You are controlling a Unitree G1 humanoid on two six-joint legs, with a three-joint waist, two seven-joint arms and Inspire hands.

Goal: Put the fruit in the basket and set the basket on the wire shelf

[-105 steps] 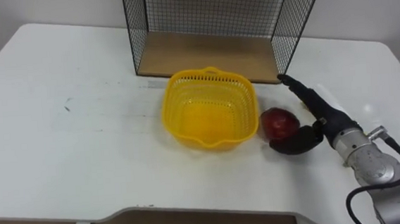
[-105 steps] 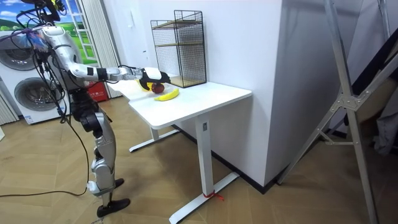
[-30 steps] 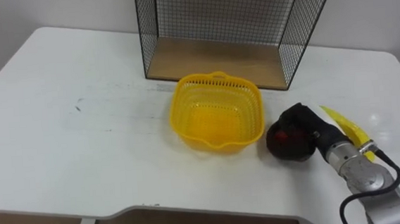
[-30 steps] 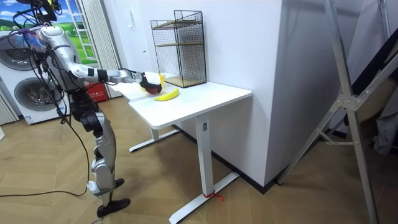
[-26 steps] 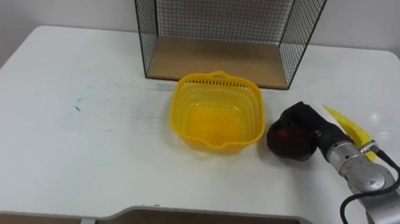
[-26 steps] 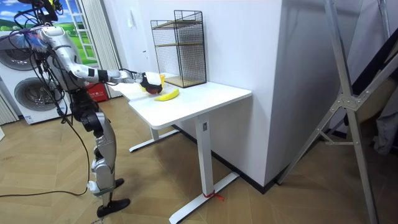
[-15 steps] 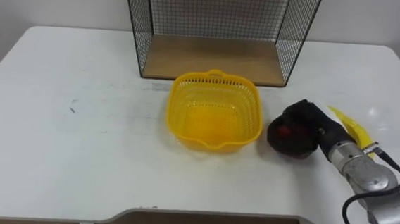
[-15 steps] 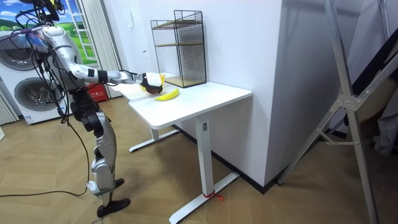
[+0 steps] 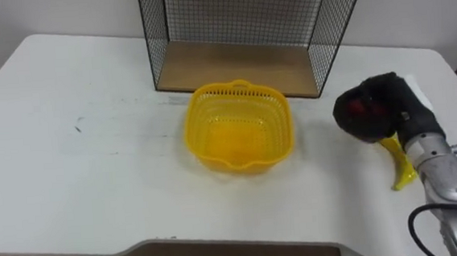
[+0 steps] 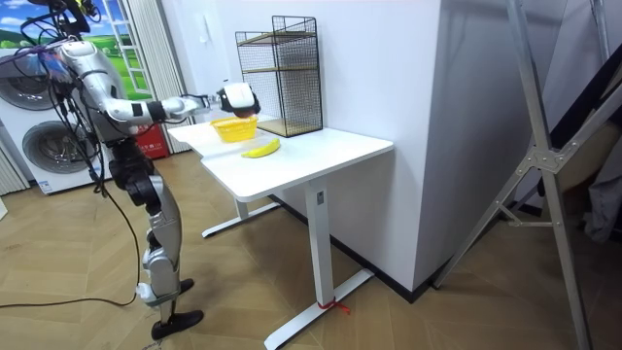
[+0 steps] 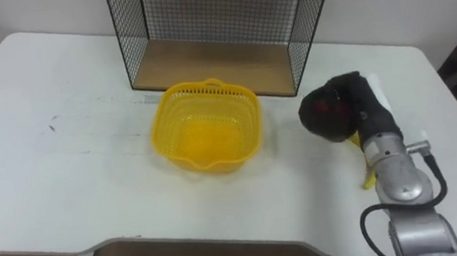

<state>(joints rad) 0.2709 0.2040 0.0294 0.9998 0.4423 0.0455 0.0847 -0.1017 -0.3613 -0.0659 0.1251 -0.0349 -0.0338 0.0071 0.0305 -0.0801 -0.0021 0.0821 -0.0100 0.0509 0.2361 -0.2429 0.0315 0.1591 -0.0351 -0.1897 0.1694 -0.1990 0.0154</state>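
Red apple (image 9: 361,108), gripped inside right hand (image 9: 400,108), aloft

Right hand (image 9: 394,107) aloft, arm outstretched (fingers curled round the apple (image 9: 358,107))

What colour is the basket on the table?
Yellow; the basket shows best in the left eye view.

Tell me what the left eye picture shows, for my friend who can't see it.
The robot's right hand grips a dark red apple above the white table, to the right of an empty yellow basket. A banana lies on the table just beneath the hand, and a black wire shelf with a wooden board stands behind the basket.
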